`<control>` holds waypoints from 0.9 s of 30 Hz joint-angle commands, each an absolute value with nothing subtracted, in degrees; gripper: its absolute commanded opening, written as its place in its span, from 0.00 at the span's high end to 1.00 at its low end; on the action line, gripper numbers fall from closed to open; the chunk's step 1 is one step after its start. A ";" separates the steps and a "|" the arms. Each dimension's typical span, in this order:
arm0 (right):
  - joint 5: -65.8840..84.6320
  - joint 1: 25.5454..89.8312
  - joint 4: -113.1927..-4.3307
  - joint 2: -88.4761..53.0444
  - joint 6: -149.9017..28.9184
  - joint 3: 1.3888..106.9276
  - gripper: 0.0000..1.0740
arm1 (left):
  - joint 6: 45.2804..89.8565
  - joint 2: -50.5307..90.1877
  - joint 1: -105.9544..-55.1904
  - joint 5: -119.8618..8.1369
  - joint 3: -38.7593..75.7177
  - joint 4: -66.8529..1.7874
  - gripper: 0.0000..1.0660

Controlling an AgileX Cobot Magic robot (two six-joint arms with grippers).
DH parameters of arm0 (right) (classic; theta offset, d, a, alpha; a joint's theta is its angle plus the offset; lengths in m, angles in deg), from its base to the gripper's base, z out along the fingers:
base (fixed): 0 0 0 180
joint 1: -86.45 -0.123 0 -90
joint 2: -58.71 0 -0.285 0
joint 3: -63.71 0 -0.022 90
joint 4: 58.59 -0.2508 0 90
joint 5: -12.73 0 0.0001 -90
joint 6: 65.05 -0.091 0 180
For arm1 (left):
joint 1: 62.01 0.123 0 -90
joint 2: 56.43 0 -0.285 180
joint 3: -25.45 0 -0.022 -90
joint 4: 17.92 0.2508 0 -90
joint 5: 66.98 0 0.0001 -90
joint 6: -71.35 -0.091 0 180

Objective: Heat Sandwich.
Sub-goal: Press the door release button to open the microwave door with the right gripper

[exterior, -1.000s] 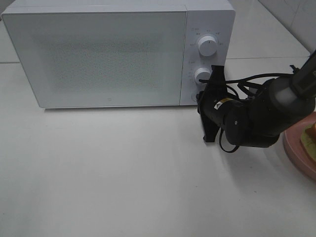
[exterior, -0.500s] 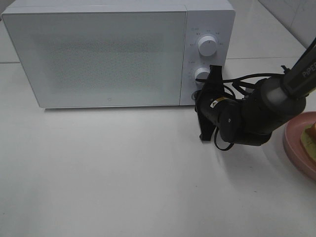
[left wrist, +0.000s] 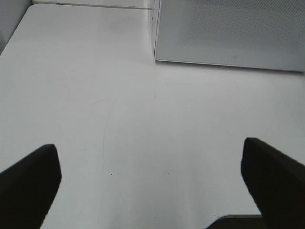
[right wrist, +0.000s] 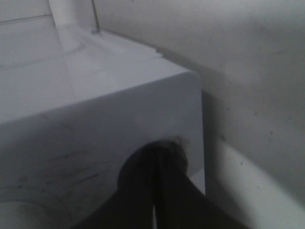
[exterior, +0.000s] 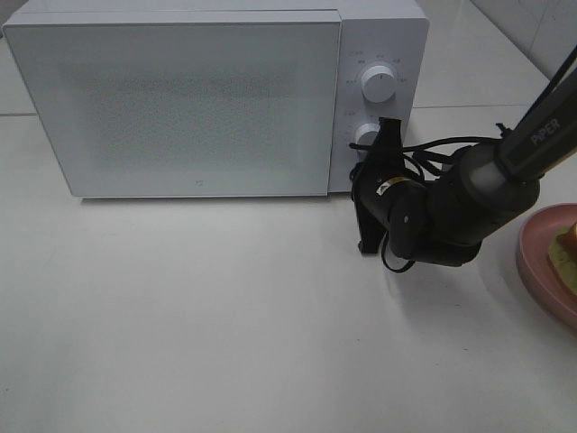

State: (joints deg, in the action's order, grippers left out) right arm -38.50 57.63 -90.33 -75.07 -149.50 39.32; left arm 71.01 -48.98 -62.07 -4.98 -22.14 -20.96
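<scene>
Nosing up against the microwave [exterior: 180,99], that's the right claw [exterior: 367,189]. It sits at the lower corner of the control panel, below the upper knob [exterior: 380,84] and just beside the lower knob [exterior: 365,135], partly covering it. From the wrist camera its fingers [right wrist: 138,176] are clenched together with only a thin seam between them. Their tips look to be touching the microwave's front near its bottom corner. The microwave door is closed and flush. Black cables [exterior: 433,149] loop over the right arm [exterior: 469,198] just beside the panel.

Over to the sandwich [exterior: 568,255]: it lies on the pink plate [exterior: 539,271], well apart from the microwave, out past its knob side and nearer the front of the table [exterior: 225,316]. It is half cut off by the edge of the high view, and the right arm lies between it and the microwave.

The left claw [left wrist: 152,191] is seen only through its own camera. It is released, both fingers spread wide, and it hovers above the table in front of the microwave's door-side lower corner, gripping nothing.
</scene>
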 commanded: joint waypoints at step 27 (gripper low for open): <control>-36.78 60.21 -85.00 -73.41 -148.47 43.16 1.00 | 71.01 -49.96 -62.41 -5.79 -22.26 -20.90 0.09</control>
State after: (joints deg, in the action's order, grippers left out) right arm -31.68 58.78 -89.07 -73.69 -149.04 40.46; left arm 71.01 -48.98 -62.07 -4.98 -22.14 -20.96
